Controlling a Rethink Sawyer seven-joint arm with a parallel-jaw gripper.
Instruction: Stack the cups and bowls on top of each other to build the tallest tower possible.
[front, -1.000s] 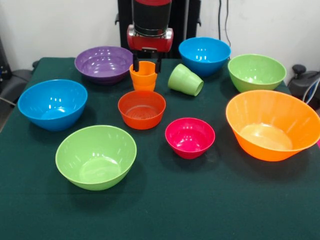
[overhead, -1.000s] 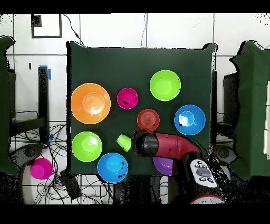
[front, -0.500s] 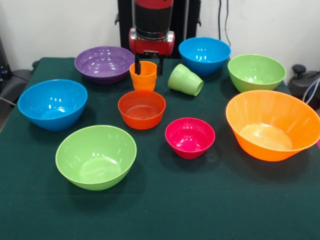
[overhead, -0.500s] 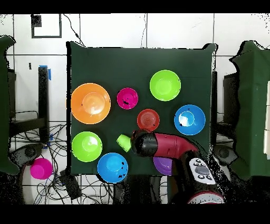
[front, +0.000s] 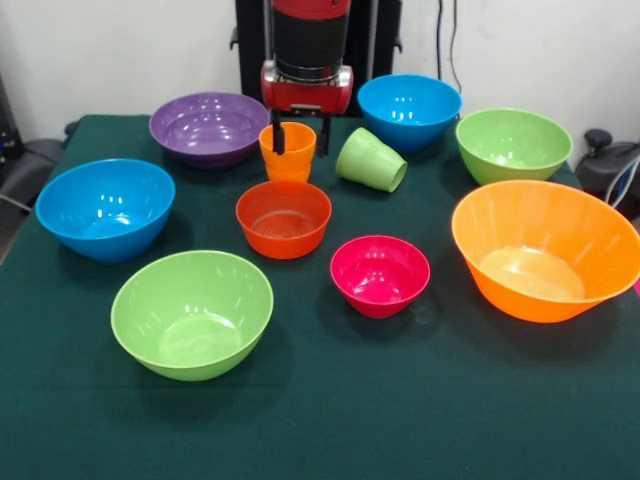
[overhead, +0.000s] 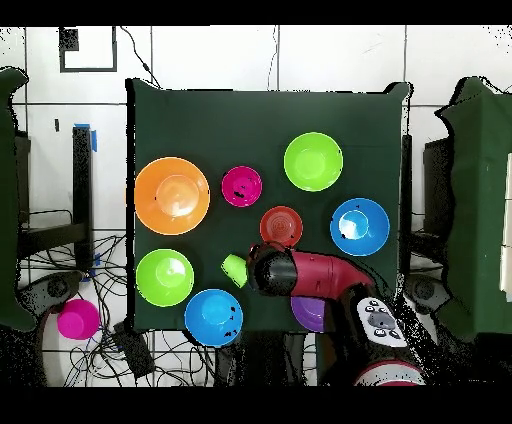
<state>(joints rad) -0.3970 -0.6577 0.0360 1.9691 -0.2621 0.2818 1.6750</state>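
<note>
Eight bowls and two cups surround the gripper (front: 300, 137), whose spread fingers straddle the upright orange cup (front: 288, 152); purple bowl (front: 208, 127) to its left, red-orange bowl (front: 284, 218) just in front, tipped green cup (front: 370, 160) to its right.

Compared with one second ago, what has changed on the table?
The pincer has hardly moved, with its fingers still astride the orange cup, which now stands straighter. It is not gripping the cup. The lying green cup and all the bowls stayed put.
</note>
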